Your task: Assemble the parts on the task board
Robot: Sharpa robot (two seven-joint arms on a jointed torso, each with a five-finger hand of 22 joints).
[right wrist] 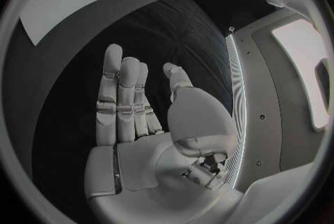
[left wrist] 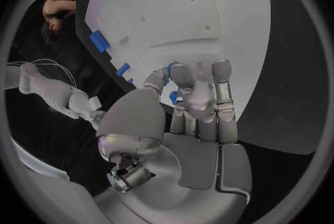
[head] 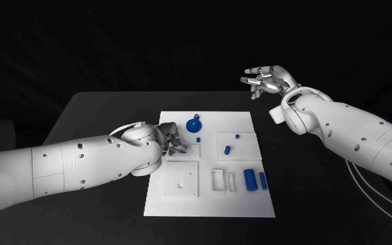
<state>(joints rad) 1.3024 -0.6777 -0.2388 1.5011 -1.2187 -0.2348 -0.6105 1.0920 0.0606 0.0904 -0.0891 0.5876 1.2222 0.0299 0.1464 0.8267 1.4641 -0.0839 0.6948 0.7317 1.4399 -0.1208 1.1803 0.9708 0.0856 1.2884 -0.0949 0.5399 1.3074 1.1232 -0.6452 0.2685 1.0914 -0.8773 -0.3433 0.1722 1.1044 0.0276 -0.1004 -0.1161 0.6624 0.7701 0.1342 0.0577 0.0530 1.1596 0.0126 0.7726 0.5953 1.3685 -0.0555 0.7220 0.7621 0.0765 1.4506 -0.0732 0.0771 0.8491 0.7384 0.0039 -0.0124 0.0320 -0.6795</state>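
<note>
The left hand [head: 170, 141] is over the task board [head: 245, 121]; its wrist view shows fingers [left wrist: 182, 80] touching a blue part [left wrist: 171, 98], grip unclear. The right hand [head: 267, 81] hovers off the bench, fingers partly open.

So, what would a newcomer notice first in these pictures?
The white task board in the middle of the black table, dotted with small blue parts such as the round blue piece near its far edge. The left robot hand is over the board's left side, while the right robot hand hangs open, raised beyond the board's far right corner.
</note>
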